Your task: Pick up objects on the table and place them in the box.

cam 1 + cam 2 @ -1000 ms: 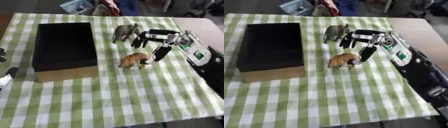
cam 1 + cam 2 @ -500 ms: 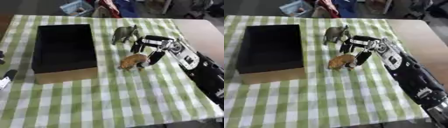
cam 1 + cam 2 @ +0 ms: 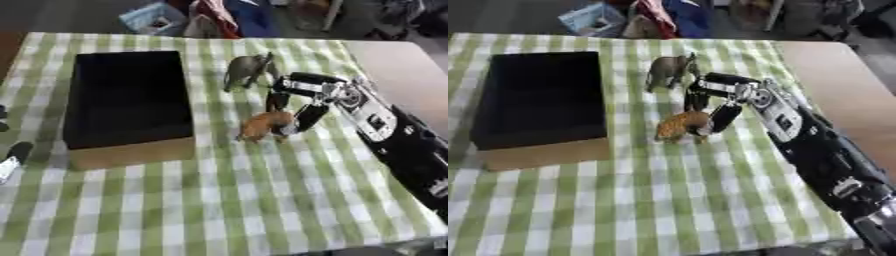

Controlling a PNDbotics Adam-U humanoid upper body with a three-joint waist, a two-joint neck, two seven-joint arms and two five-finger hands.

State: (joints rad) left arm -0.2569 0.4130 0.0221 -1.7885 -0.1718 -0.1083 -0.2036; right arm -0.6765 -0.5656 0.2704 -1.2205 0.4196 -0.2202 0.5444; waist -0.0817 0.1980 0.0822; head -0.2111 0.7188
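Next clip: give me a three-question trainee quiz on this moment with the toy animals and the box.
1. True or false: the orange toy animal is inside the box.
2. Which robot hand is at the orange toy: A) left B) right?
3. Fill in: the grey toy animal stands on the ____ cloth.

Key:
1. False; it stands on the cloth beside the box.
2. B, the right robot hand, fingers curled down around it.
3. Green-and-white checked.

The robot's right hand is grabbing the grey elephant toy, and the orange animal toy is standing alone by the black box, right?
Not quite. The right hand is closing on the orange animal toy; the grey elephant toy stands alone behind it, as the left eye view shows.
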